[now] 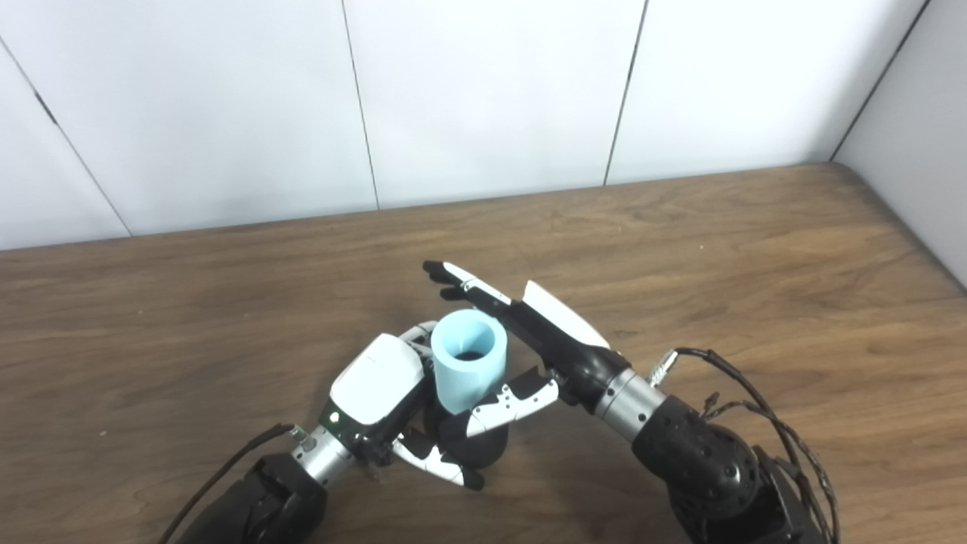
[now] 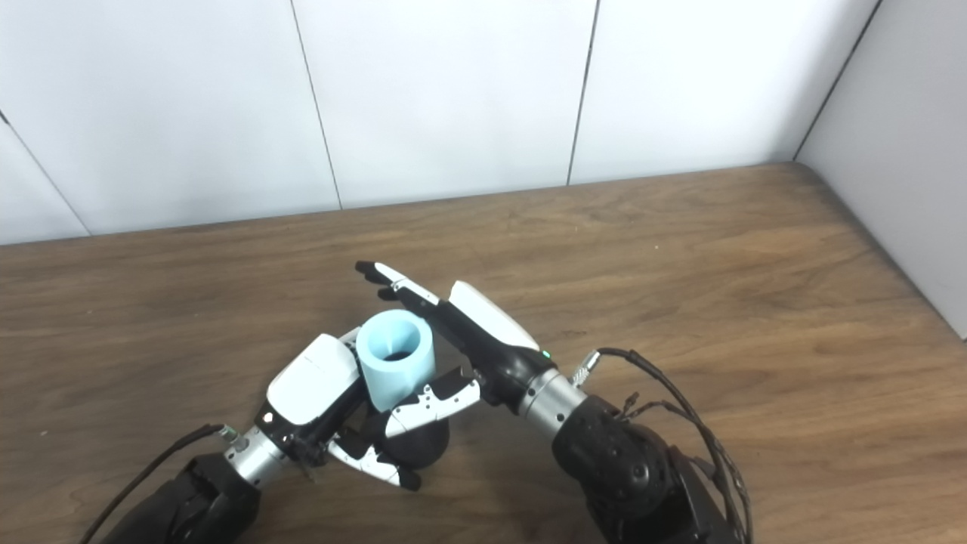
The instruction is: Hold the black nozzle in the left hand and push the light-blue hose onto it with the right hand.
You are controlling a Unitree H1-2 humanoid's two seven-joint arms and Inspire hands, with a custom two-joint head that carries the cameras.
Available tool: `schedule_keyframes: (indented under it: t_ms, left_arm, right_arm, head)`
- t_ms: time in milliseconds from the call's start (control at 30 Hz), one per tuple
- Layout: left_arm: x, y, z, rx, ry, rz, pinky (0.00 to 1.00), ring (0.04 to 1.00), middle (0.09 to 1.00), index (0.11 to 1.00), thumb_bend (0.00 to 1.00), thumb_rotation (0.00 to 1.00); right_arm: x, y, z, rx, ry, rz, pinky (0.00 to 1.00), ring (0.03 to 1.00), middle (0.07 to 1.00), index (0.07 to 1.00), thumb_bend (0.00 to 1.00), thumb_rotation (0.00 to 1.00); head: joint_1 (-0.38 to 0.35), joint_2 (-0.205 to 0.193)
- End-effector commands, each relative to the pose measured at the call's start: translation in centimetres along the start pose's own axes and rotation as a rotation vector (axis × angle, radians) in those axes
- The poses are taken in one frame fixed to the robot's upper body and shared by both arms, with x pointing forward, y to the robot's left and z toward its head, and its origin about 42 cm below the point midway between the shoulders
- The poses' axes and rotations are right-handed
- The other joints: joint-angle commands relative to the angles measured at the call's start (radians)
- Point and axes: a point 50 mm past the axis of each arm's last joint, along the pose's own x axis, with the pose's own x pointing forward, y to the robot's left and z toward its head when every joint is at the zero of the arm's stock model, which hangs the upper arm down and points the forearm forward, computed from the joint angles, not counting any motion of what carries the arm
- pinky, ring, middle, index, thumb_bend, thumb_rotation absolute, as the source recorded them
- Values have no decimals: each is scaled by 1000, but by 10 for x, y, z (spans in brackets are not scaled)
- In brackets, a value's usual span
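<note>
Nearest me, my left hand (image 1: 378, 393) is curled shut around the black nozzle (image 1: 472, 446), which sits low over the table (image 1: 755, 264); I should keep it braced and push straight down its axis. The light-blue hose (image 1: 468, 366) stands upright on it, my right hand (image 1: 529, 340) cupping it, thumb in front, fingers (image 1: 461, 279) extended behind.

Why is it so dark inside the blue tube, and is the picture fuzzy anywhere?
Left eye view: the light-blue hose opens upward, and its walls shade the hole; something dark sits at the bottom. Right eye view: the table shows soft, even light with no glare. Both views are slightly soft all over, nothing sharply blurred.
</note>
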Motion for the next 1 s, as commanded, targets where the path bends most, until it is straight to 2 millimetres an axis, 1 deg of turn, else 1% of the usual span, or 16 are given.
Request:
schedule_keyframes:
  t_ms: [0, 67, 200, 233, 300, 400, 500, 633, 700, 800, 867, 967]
  left_arm:
    - [-48, -66, 10, -52, 59, -277, 848, 463, 439, 522, 502, 0]
    - [-47, -66, 10, -54, 62, -281, 846, 464, 448, 519, 503, 0]
    - [-47, -64, 10, -53, 66, -286, 841, 465, 463, 509, 504, 0]
    - [-47, -65, 10, -54, 68, -288, 840, 465, 465, 508, 504, 0]
    - [-48, -65, 9, -52, 70, -291, 846, 466, 461, 512, 504, 0]
    - [-49, -66, 8, -53, 70, -291, 847, 466, 456, 516, 503, 0]
    - [-49, -67, 8, -51, 68, -290, 844, 466, 453, 518, 503, 0]
    - [-48, -69, 7, -51, 67, -296, 848, 465, 456, 516, 503, 0]
    - [-47, -70, 7, -52, 67, -297, 858, 465, 446, 519, 503, 0]
    - [-45, -72, 8, -55, 66, -295, 855, 465, 448, 519, 503, 0]
    - [-44, -72, 9, -60, 66, -292, 853, 465, 451, 517, 503, 0]
    - [-42, -75, 9, -67, 67, -287, 849, 465, 458, 513, 504, 0]
  right_arm:
    - [1, -5, 5, 9, -31, -26, 807, 917, 965, 980, 1000, 413]
    - [1, -9, 4, 55, -47, -48, 805, 923, 977, 993, 1000, 401]
    - [-2, -17, 3, 108, -94, -83, 826, 923, 967, 998, 1000, 452]
    - [-3, -19, 3, 165, -119, -97, 834, 926, 966, 997, 1000, 454]
    - [-5, -22, 1, 266, -151, -112, 847, 944, 978, 984, 1000, 405]
    - [-7, -26, -1, 339, -175, -133, 861, 955, 986, 986, 1000, 399]
    - [-9, -30, -5, 394, -185, -165, 966, 992, 998, 999, 1000, 463]
    - [-6, -34, -8, 405, -199, -171, 998, 1000, 1000, 1000, 1000, 521]
    - [-5, -35, -7, 412, -214, -172, 1000, 1000, 1000, 1000, 1000, 562]
    - [-2, -39, -2, 423, -246, -176, 1000, 1000, 1000, 1000, 1000, 594]
    - [-2, -44, 2, 395, -269, -196, 989, 1000, 1000, 1000, 1000, 614]
    - [-4, -53, 6, 305, -324, -229, 983, 1000, 995, 974, 1000, 694]
  head:
    - [-1, 1]
    - [0, 0]
    - [0, 1]
    - [0, 1]
    - [-3, 0]
    - [-4, -4]
    - [-4, -8]
    - [-6, -15]
    - [-6, -17]
    - [-5, -21]
    - [-4, -22]
    - [-2, -22]
